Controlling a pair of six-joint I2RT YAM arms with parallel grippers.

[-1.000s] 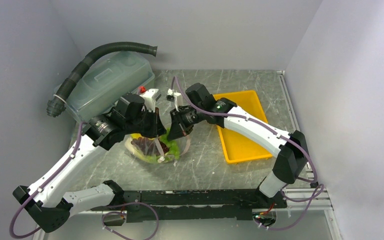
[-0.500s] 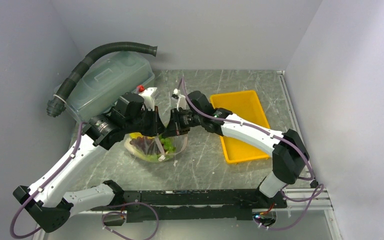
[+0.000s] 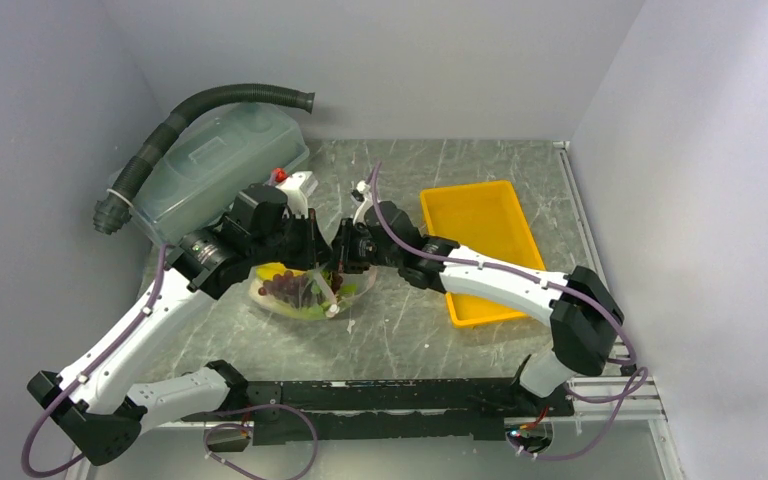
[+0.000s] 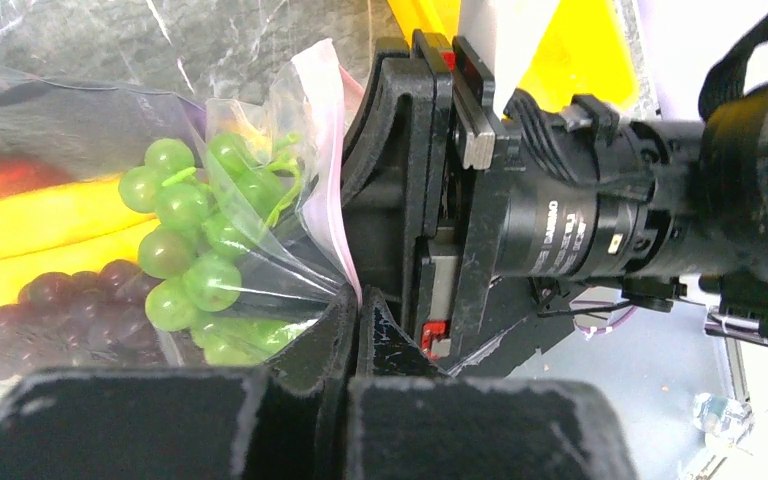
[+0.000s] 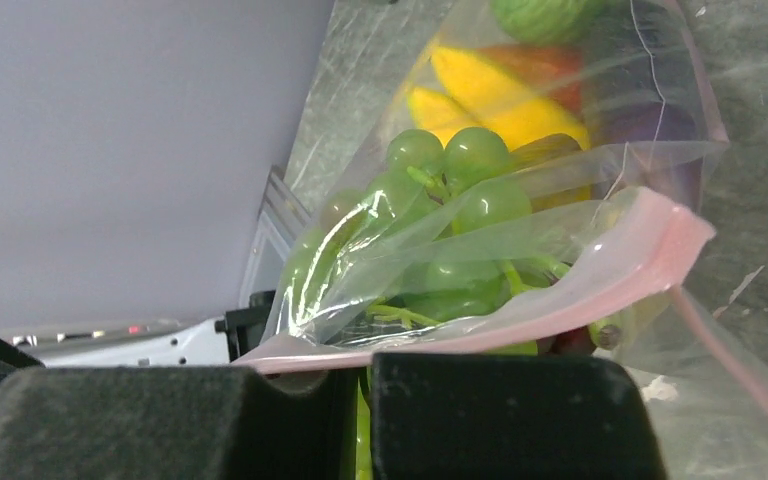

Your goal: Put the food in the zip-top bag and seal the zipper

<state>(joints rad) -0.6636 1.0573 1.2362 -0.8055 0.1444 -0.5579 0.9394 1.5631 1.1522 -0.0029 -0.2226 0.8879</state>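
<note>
The clear zip-top bag [image 3: 298, 293] lies on the table between the two arms, with food inside. In the left wrist view I see green grapes [image 4: 188, 240], dark purple grapes [image 4: 55, 305], yellow bananas [image 4: 40, 225] and a red pepper [image 4: 0, 178]. My left gripper [image 4: 357, 303] is shut on the pale pink zipper [image 4: 332, 215] at the bag's mouth. My right gripper [image 5: 362, 368] is shut on the same zipper [image 5: 560, 290], right beside the left one [image 3: 317, 262]. Through the plastic show the grapes [image 5: 450, 160], bananas [image 5: 505, 105] and a purple eggplant [image 5: 650, 125].
A yellow tray [image 3: 480, 250] lies to the right of the bag, under the right forearm. A large translucent lidded tub [image 3: 215, 165] with a black corrugated hose [image 3: 200, 105] stands at the back left. Grey walls close in the table on three sides.
My right gripper has slid left along the bag's mouth until it sits against the left gripper. The bag lies about where it did before.
</note>
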